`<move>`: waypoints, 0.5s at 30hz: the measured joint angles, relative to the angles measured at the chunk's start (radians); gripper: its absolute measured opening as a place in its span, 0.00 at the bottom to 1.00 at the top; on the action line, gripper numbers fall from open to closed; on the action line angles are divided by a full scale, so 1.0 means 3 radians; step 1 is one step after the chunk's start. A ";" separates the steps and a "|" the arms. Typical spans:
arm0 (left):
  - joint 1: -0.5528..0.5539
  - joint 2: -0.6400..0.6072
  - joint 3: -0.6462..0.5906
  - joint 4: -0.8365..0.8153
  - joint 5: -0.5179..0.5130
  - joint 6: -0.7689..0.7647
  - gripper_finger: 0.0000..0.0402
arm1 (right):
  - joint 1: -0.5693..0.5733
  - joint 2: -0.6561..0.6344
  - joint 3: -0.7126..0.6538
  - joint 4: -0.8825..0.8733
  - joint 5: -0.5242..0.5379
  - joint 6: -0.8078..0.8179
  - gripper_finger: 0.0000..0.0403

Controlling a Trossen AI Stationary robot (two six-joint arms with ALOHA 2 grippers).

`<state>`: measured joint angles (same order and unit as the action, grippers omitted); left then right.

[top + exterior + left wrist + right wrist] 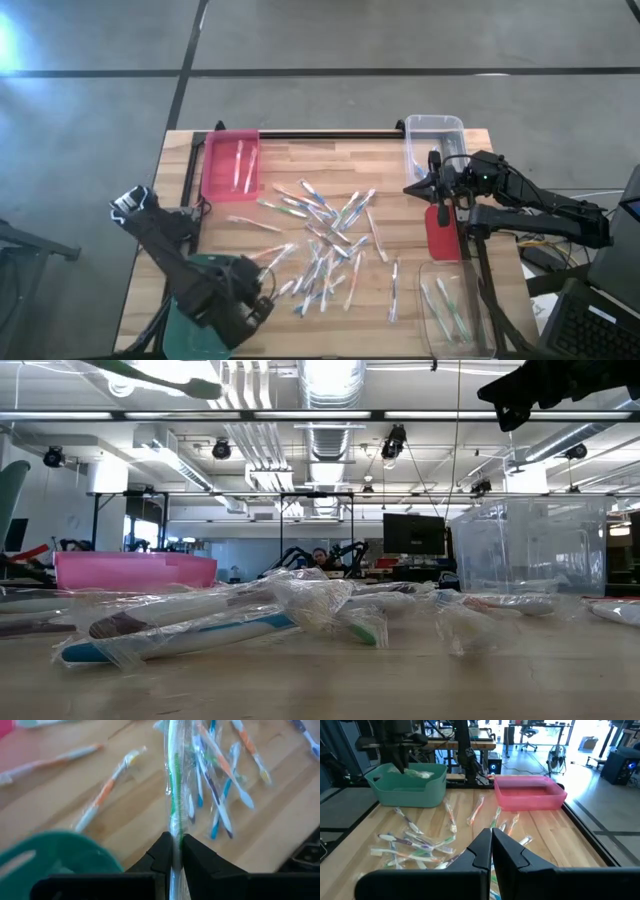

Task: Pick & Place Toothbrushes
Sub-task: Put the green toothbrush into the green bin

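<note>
Several wrapped toothbrushes [325, 235] lie scattered on the middle of the wooden table. My left gripper [258, 288] hangs above the table's near left part, beside the green bin [60, 855], and is shut on a green toothbrush [174, 795] in a clear wrapper. That toothbrush also shows high in the low view [160, 380]. My right gripper [491, 845] is shut with nothing in it and waits in the air at the far right, next to a clear bin [433, 140]. My left gripper pinches the green toothbrush in its clear wrapper [174, 832] between its two fingers, partway along the handle. The toothbrush runs across the fingers and sticks out to the side. The fingers slant down from above. The toothbrush is lifted clear of the table.
A pink bin [230, 165] with a few toothbrushes stands at the far left. A second clear bin [455, 315] with toothbrushes sits at the near right, and a flat red thing [441, 232] lies under my right arm. A black bar [330, 133] runs along the far edge.
</note>
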<state>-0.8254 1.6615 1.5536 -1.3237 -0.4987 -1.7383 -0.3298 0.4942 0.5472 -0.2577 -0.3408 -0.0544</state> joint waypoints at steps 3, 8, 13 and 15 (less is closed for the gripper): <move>-0.0184 0.0000 0.0017 -0.0008 -0.0052 -0.0249 0.09 | 0.0000 0.0000 0.0001 0.0000 0.0000 0.0001 0.02; -0.0516 0.0000 0.0024 -0.0047 -0.0149 -0.0748 0.09 | 0.0000 0.0001 0.0001 0.0000 0.0000 0.0001 0.02; -0.0841 0.0001 -0.0010 -0.0227 -0.0152 -0.1386 0.09 | 0.0000 0.0001 0.0001 0.0000 0.0001 0.0001 0.02; -0.0955 0.0007 -0.0010 -0.0341 -0.0181 -0.1636 0.09 | 0.0000 0.0000 0.0000 0.0000 0.0001 0.0000 0.02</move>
<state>-1.1119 1.6636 1.5505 -1.4261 -0.5528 -2.2293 -0.3298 0.4942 0.5473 -0.2577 -0.3406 -0.0543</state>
